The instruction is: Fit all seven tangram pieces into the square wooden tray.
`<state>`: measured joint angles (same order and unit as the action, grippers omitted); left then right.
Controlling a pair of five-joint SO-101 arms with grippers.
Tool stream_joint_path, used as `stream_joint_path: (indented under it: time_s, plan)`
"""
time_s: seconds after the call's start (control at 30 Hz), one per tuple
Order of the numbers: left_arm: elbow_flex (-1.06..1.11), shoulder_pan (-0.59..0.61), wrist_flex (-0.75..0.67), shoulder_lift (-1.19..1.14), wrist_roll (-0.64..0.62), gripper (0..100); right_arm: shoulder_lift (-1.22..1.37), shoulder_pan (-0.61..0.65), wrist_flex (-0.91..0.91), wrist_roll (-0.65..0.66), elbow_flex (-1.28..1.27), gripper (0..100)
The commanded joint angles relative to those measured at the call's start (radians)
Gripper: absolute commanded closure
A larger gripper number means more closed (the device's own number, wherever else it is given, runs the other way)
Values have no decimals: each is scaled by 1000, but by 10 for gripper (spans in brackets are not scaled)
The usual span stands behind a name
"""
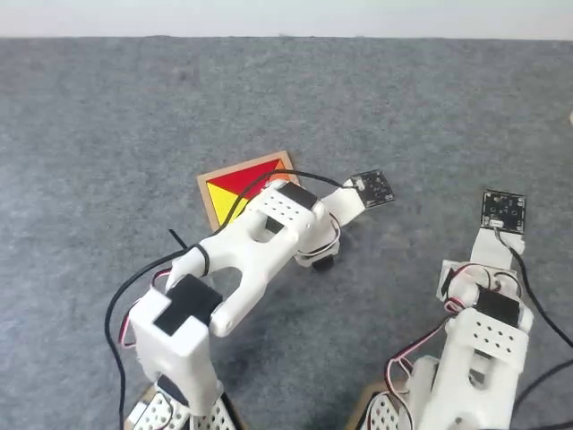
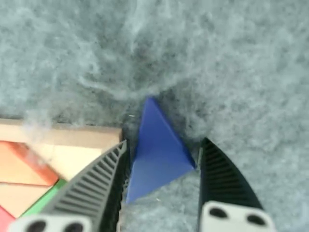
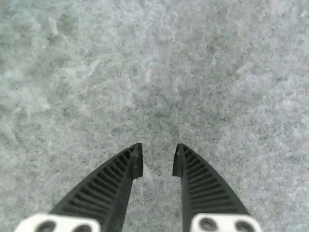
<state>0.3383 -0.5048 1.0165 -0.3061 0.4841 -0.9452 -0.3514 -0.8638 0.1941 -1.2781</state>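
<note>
Grey felt (image 1: 107, 134) covers the whole table. Two white arms rise from the near edge. The left arm (image 1: 242, 260) slants from the near left toward the middle and hides the near-right part of the tray. The right arm (image 1: 483, 340) stands well apart at the near right, pointing toward the far side over bare felt.

The square wooden tray (image 1: 215, 202) lies near the middle of the table, a little to the left and turned at an angle. A red piece (image 1: 255, 176) and a yellow piece (image 1: 226, 197) lie inside it. In the left wrist view, orange pieces (image 2: 19, 164) and a green piece (image 2: 43, 203) lie inside the tray's rim.

The blue triangle (image 2: 157, 150) lies flat on the felt just outside a corner of the tray, touching or almost touching the rim.

The left gripper (image 2: 164, 144) is down over this triangle, jaws spread about as wide as the piece. One finger is at the triangle's edge beside the tray corner and the other is just beside its opposite corner — nothing is lifted.

The right gripper (image 3: 158, 162) hangs over bare felt, holding nothing — jaws parted by only a narrow gap.
</note>
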Motion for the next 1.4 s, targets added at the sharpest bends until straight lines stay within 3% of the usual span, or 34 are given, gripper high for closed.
stream_joint_path:
  time_s: [0.0, 0.13, 0.47, 0.6, 0.93, 1.17, 1.37]
  plan:
    - [-81, -15, 75, -32, -14, 773, -25, -10, -5, -11, 74, 890]
    - [-119, -18, 155, -58, -17, 775, -25, -10, -5, -11, 74, 890]
    - [-117, -15, 180, -57, 40, 776, -25, -10, -5, -11, 74, 890]
    - [-122, -14, 103, -68, 6, 773, -25, -10, -5, -11, 74, 890]
    - [-127, -34, 115, -69, 44, 778, -25, -10, -5, -11, 74, 890]
    - [-160, -74, 224, -121, 100, 910, -25, -10, -5, -11, 72, 890]
    - [-194, -74, 209, -126, 69, 939, -25, -10, -5, -11, 72, 890]
